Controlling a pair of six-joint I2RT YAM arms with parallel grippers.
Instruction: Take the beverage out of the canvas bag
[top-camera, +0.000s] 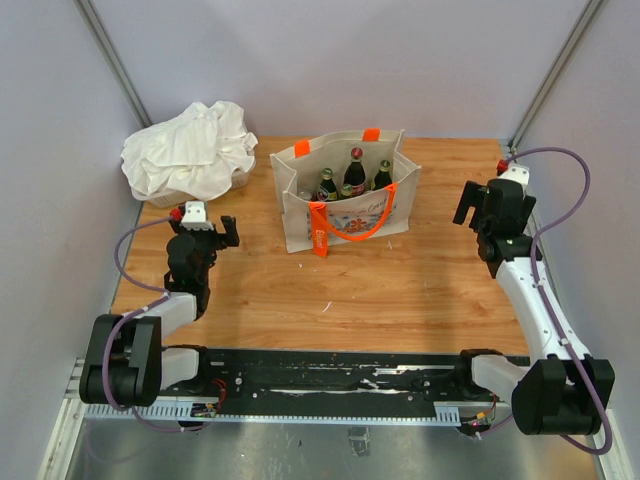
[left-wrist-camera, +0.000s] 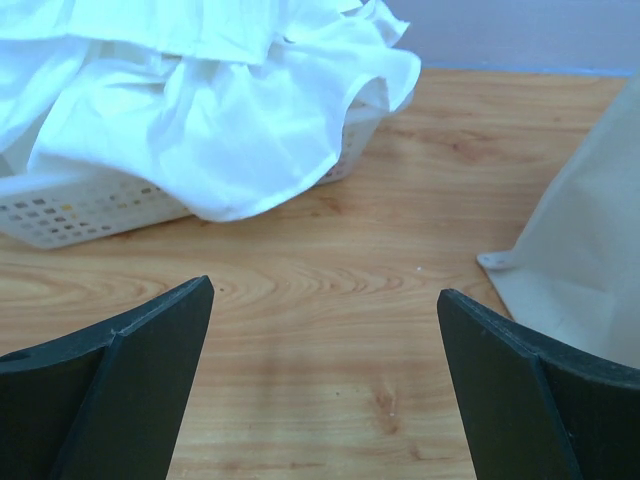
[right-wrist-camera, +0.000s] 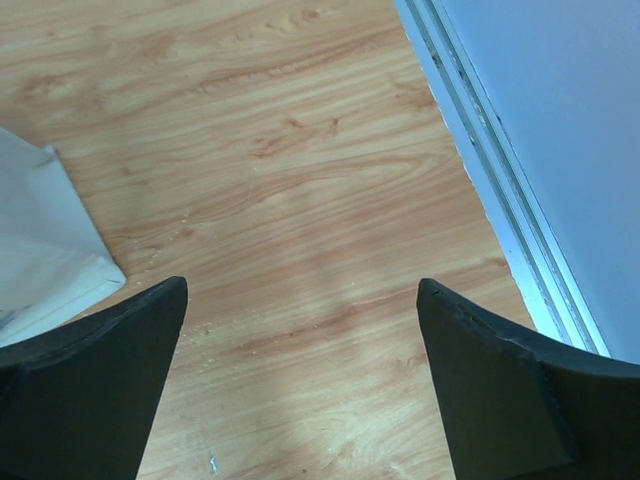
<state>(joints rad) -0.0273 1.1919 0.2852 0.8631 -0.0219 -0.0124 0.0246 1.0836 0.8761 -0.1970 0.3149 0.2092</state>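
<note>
The beige canvas bag (top-camera: 345, 205) with orange handles and a colourful print stands upright at the middle back of the table. Several dark bottles (top-camera: 354, 170) stand inside it, their necks showing above the rim. My left gripper (top-camera: 222, 232) is open and empty, left of the bag and apart from it. The bag's side shows at the right edge of the left wrist view (left-wrist-camera: 590, 250). My right gripper (top-camera: 468, 203) is open and empty, right of the bag. A bag corner shows at the left of the right wrist view (right-wrist-camera: 40, 250).
A white cloth bundle (top-camera: 190, 148) lies heaped on a white perforated basket (left-wrist-camera: 70, 210) at the back left. Grey walls enclose the table; a metal rail (right-wrist-camera: 500, 200) runs along the right edge. A black rail (top-camera: 330, 375) spans the near edge.
</note>
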